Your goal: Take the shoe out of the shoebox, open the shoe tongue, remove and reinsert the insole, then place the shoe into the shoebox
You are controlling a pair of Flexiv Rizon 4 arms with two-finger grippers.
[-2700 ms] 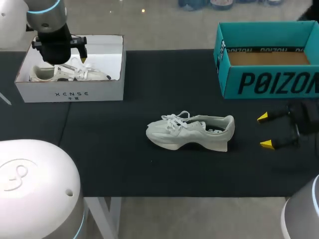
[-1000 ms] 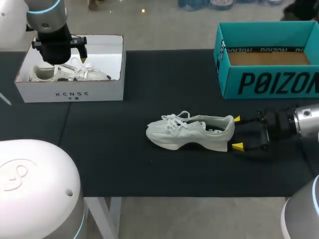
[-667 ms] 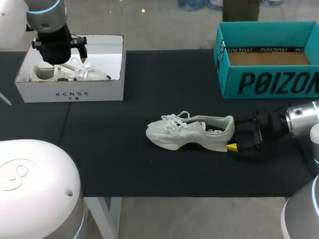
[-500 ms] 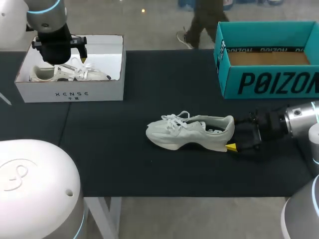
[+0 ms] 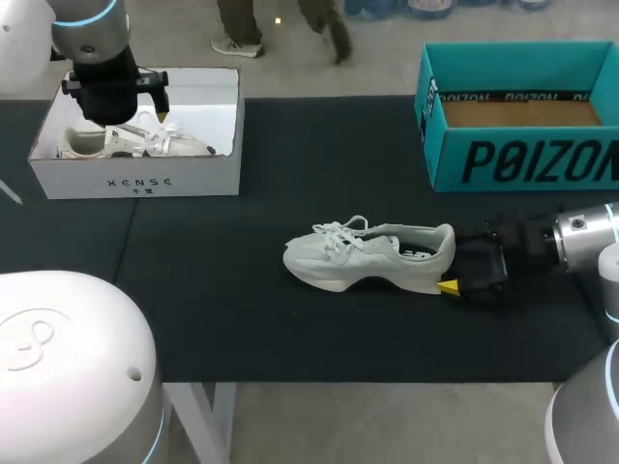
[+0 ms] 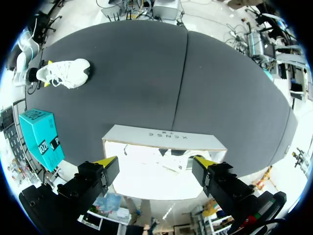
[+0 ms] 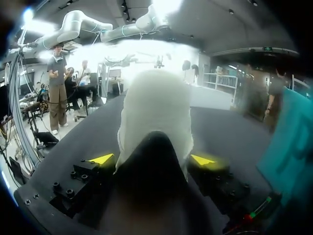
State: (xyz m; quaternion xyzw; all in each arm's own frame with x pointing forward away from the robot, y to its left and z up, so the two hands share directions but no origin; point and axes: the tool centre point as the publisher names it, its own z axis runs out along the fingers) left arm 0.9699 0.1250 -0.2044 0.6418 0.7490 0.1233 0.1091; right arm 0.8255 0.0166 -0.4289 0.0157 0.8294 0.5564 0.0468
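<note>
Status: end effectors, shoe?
Left end effector open over white shoebox. Right end effector at shoe heel, grip unconfirmed. Shoe upright on mat; teal shoebox open beyond it.

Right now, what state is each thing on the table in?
white shoe: upright on its sole, outside both boxes.
white shoebox: lid off, another shoe inside.
teal shoebox: lid off.
left tool: open, above the white shoebox.
right tool: around the white shoe's heel, grip unclear.

The black table [image 5: 242, 319] bears a white shoe [image 5: 363, 259], white shoebox [image 5: 135, 182] and teal box [image 5: 522, 162].
</note>
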